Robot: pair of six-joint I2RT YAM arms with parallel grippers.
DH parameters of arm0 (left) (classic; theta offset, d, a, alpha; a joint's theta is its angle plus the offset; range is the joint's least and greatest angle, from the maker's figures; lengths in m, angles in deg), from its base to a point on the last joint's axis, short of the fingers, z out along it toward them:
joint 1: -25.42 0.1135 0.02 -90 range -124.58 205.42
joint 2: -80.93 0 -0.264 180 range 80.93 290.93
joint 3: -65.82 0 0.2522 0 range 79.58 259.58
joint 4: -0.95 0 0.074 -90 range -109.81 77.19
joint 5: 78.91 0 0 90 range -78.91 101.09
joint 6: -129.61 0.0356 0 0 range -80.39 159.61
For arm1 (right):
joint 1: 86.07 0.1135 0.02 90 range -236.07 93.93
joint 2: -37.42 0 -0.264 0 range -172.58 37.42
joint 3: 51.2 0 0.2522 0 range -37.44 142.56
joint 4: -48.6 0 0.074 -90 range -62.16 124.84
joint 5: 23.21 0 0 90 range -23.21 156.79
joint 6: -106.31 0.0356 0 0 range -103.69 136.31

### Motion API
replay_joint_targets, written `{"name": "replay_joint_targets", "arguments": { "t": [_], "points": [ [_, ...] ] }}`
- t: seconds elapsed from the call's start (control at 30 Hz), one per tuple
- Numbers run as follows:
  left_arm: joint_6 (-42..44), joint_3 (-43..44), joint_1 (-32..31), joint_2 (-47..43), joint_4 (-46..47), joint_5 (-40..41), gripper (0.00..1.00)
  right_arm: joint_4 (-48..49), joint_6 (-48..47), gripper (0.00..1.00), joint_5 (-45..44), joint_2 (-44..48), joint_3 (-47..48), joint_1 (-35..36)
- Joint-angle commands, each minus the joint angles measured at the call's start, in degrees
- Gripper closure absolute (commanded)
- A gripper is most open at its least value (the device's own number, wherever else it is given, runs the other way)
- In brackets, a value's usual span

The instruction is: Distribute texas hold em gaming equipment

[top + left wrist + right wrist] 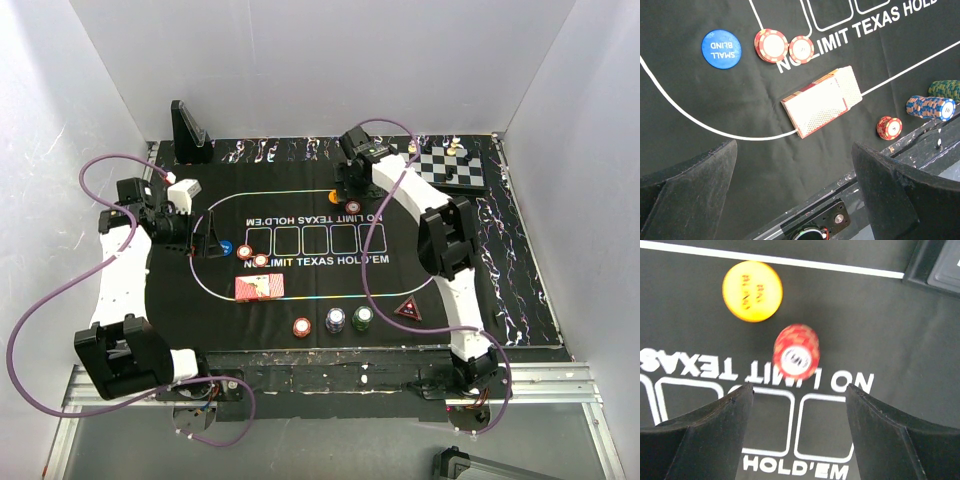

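Observation:
A red-backed deck of cards (259, 287) (822, 101) lies on the black mat (300, 300). Two red chips (771, 45) (801, 49) sit beside the blue button (721, 49) (226, 248). Red (302, 327), purple (335, 319) and green (362, 318) chip stacks line the mat's near edge, with a red triangular marker (407, 309) to their right. My left gripper (205, 240) (792, 150) hangs open above the mat, empty. At the far side my right gripper (352, 185) (800, 387) is open, with a red chip stack (796, 351) (353, 207) just beyond its tips, next to the yellow button (752, 291).
A chessboard with pieces (452, 165) sits at the back right, its corner (935, 265) close to my right gripper. A black stand (188, 130) is at the back left. White walls enclose the table on three sides.

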Motion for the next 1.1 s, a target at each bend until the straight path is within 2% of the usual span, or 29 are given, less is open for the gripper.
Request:
{"name": "replay_joint_targets", "arguments": {
  "t": [0.0,0.2,0.33,0.43,0.67,1.07],
  "points": [
    [-0.29,2.21,0.41,-3.41,-0.88,0.02,0.00,-1.18,-1.21,0.18,-4.80,13.52,-3.24,7.26],
    [-1.25,2.92,0.41,-4.55,-1.24,2.22,0.00,3.73,2.38,0.15,-2.79,27.76,-22.48,21.32],
    [-2.39,2.56,0.41,-4.82,-1.06,3.45,0.00,5.15,5.46,0.12,-1.30,31.29,-30.14,31.34],
    [-3.36,2.39,0.33,-4.73,-1.15,4.15,0.00,5.41,7.48,0.11,-0.94,31.21,-32.61,36.01],
    [-4.24,2.56,0.41,-6.49,-1.76,4.59,0.00,4.97,10.65,0.10,-0.33,27.87,-34.46,41.73],
    [-4.95,2.39,0.33,-7.02,-2.38,5.74,0.00,9.28,11.35,0.08,1.69,22.51,-39.29,43.23]
  ]
}}
